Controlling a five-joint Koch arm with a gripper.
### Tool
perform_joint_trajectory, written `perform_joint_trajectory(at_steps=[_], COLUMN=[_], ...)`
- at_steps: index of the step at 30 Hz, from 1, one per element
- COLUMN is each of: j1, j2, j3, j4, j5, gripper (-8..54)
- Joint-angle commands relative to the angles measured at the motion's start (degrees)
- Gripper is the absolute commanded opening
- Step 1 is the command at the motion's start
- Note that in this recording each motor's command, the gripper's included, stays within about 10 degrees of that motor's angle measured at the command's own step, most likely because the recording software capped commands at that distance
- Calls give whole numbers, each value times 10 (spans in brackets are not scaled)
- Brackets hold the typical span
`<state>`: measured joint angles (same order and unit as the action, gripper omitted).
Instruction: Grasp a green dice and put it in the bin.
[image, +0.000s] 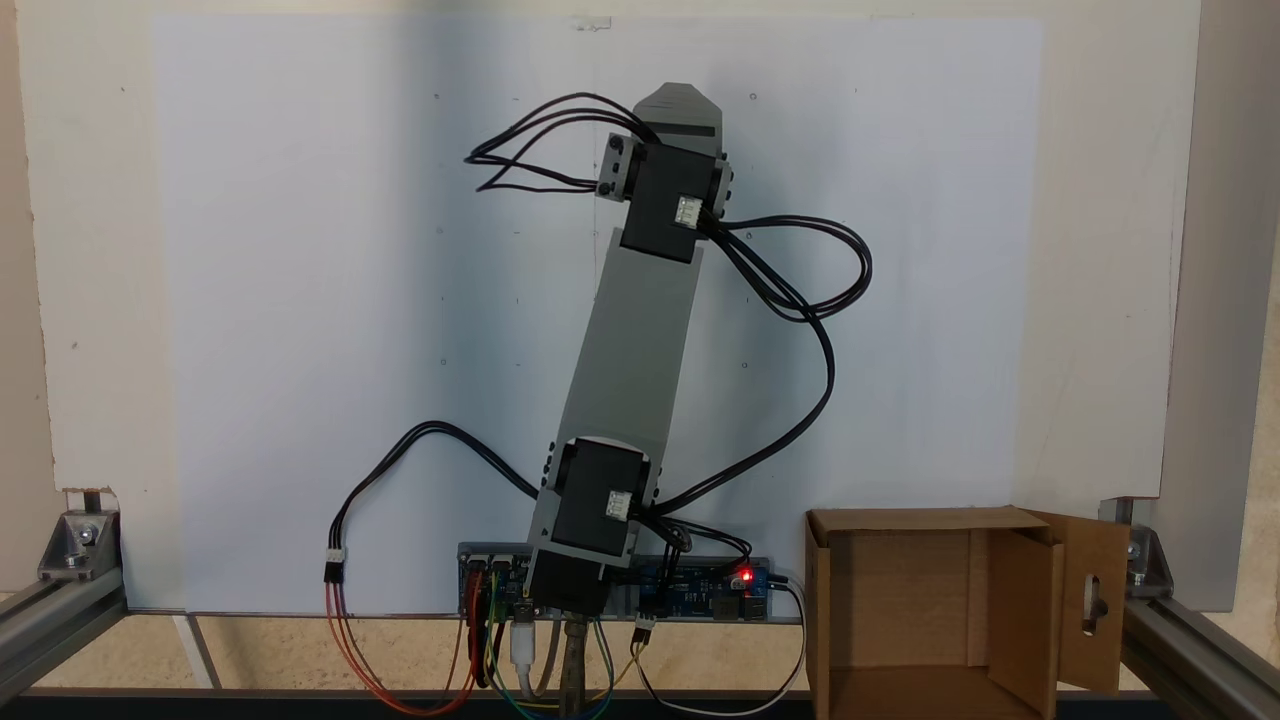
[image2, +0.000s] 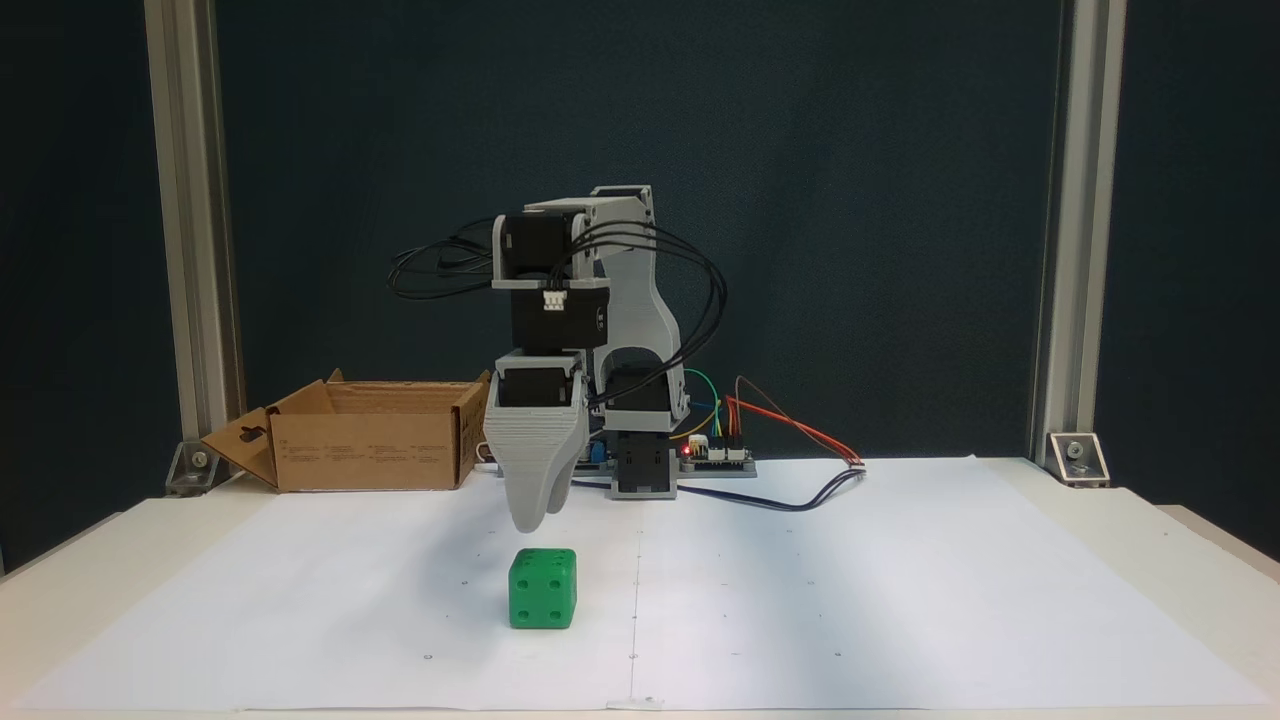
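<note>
There is one green dice (image2: 542, 588) on the white paper sheet (image2: 800, 600) of the counter, a small bright green cube with rounded edges, and its front face shows four sunken round pips. Just above and behind it hangs the one grey pincer (image2: 530, 520), not touching it; it is partly open. Farther back stands one bin (image2: 365, 450), an open brown cardboard box with a slotted flap.

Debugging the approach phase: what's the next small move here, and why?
Probably open the end effector and lower it straight down. It hangs just above the green dice, not touching, and its jaws are partly apart. The dice sits on the white paper, nowhere near the bin.
</note>
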<state>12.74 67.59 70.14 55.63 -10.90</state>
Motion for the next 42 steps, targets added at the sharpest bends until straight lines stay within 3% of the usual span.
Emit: perform_joint_trajectory(at_steps=[1, 23, 42], j1=[0, -12, -11], j2=[4, 1, -35], j3=[-15, 103, 115], j4=[-4, -130, -161], j5=[-28, -30, -37], gripper=[439, 435, 432])
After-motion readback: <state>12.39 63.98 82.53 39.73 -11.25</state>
